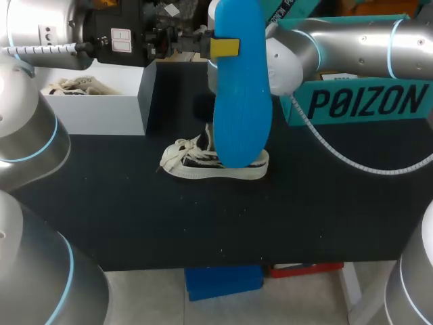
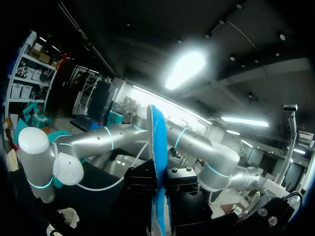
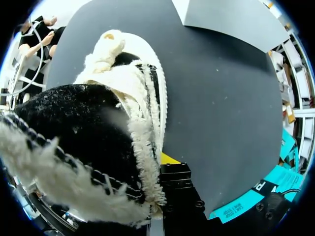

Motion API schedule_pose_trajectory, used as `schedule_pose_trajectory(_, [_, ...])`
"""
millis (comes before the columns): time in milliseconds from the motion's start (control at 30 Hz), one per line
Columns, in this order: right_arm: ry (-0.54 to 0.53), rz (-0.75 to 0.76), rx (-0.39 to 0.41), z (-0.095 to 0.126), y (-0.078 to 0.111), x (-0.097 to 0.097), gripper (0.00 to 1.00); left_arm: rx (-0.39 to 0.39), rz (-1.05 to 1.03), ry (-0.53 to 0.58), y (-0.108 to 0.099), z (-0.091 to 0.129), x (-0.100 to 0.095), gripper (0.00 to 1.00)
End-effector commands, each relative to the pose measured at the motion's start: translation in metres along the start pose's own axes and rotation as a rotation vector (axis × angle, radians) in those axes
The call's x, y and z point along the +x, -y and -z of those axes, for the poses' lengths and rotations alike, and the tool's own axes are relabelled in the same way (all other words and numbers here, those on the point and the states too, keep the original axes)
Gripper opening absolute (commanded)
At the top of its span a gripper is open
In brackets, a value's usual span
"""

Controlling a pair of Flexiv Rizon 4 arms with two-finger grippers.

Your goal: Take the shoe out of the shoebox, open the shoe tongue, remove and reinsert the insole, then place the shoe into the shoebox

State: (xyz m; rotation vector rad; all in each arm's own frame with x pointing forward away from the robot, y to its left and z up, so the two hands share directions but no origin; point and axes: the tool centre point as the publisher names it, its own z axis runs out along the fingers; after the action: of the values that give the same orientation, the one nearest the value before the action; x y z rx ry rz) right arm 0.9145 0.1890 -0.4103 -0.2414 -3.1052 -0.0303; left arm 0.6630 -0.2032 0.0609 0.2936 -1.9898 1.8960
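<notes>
- Left gripper [image 1: 224, 47] — closed on the insole [image 1: 242, 101], pinching it near one end. The left wrist view shows the blue strip edge-on, running out between the fingers.
- The insole hangs high above the middle of the table [image 1: 304, 217], long axis roughly upright and one broad blue face to the head view. Judgement: it is lifted well clear so it can be lined up with the shoe's mouth for reinsertion.
- Right gripper [image 3: 166, 169] sits low against the rear side of the shoe [image 1: 196, 162]. Whether it grips cannot be told: the head view hides it behind the insole, and the wrist view shows only black upper and frayed cream trim pressed close beside it. Judgement: it is there to steady the shoe while the other arm works.
- The shoe stands sole-down mid-table, toe toward the left edge, with the laces [image 1: 177, 152] loose and splayed. That suits a tongue pulled open.
- White box [image 1: 95, 101] is at the back left corner, open, with the other shoe inside — likely where the shoe returns. Teal box [image 1: 358, 101] is at the back right, behind the right arm.
- Step in hand, as I read it: insole out, reinsertion not yet done, boxing the shoe to follow.
</notes>
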Motion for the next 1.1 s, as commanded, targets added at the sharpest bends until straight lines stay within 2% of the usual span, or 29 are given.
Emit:
schedule_pose_trajectory(33, [0.019, -0.110, 0.014, 0.028, 0.008, 0.004, 0.00, 0.000, 0.001, 0.004, 0.000, -0.002, 0.000, 0.00])
schedule_pose_trajectory(167, [0.013, -0.259, 0.014, 0.064, 0.024, 0.011, 0.00, 0.000, 0.001, 0.004, 0.000, -0.002, 0.000, 0.00])
schedule_pose_trajectory(300, [0.004, -0.553, 0.015, 0.087, 0.041, 0.012, 0.00, 0.000, 0.001, 0.004, 0.000, -0.002, 0.000, 0.00])
schedule_pose_trajectory(400, [-0.006, -0.817, -0.002, 0.093, 0.050, 0.012, 0.00, 0.000, 0.001, 0.004, 0.000, -0.002, 0.000, 0.00])
schedule_pose_trajectory(500, [-0.032, -1.079, -0.059, 0.096, 0.054, 0.015, 0.00, 0.000, 0.001, 0.004, 0.000, -0.002, 0.000, 0.00])
schedule_pose_trajectory(600, [-0.027, -1.244, -0.102, 0.096, 0.052, 0.017, 0.00, 0.000, 0.001, 0.004, 0.000, -0.002, 0.000, 0.00])
schedule_pose_trajectory(767, [-0.021, -1.398, -0.154, 0.086, 0.046, 0.018, 0.00, 0.000, 0.001, 0.004, 0.000, -0.002, 0.000, 0.00])
schedule_pose_trajectory(1100, [0.059, -1.512, -0.139, 0.068, 0.034, 0.020, 0.00, 0.000, 0.001, 0.004, 0.000, -0.002, 0.000, 0.00])
